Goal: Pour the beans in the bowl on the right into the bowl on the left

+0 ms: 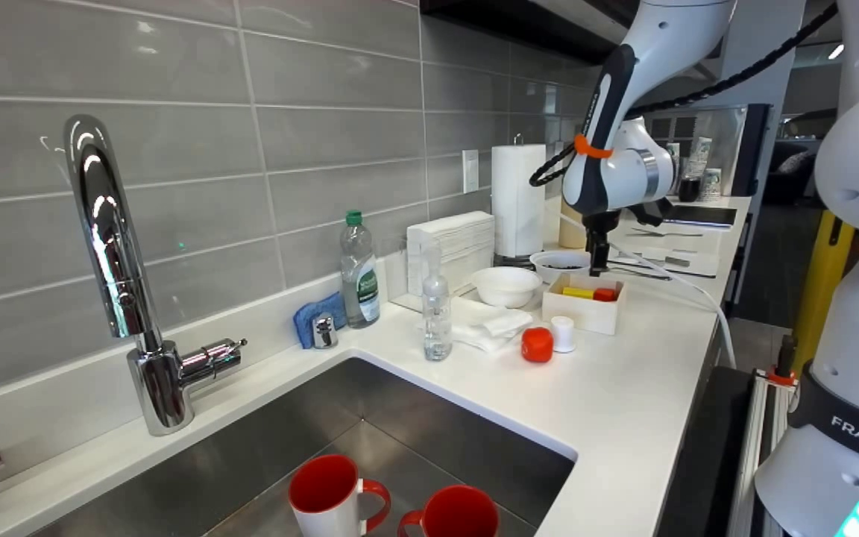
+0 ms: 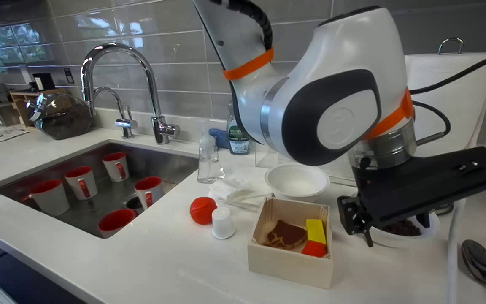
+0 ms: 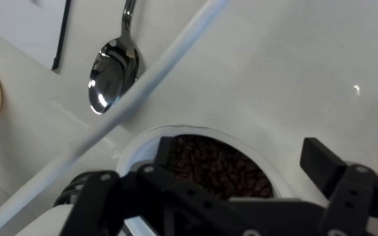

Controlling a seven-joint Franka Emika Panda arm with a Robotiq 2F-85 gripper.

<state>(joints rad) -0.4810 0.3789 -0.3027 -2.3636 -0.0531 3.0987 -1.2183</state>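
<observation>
A white bowl (image 1: 540,259) holds dark brown beans (image 3: 218,167). It is partly hidden behind my gripper in an exterior view (image 2: 388,241), and its rim (image 3: 189,129) shows in the wrist view. A white bowl with no beans visible in it (image 1: 505,287) stands beside it, and also shows in an exterior view (image 2: 297,181). My gripper (image 3: 236,147) is open and empty at the bean bowl. In the wrist view one finger is over the beans and the other is outside the rim, over the counter. I cannot tell whether the fingertips are below the rim.
A wooden box (image 2: 291,270) with toy food stands in front of the bowls. A spoon (image 3: 113,72) and a white cable (image 3: 136,95) lie beside the bean bowl. A paper towel roll (image 1: 519,201) stands behind. The sink (image 1: 467,403) holds several red and white mugs.
</observation>
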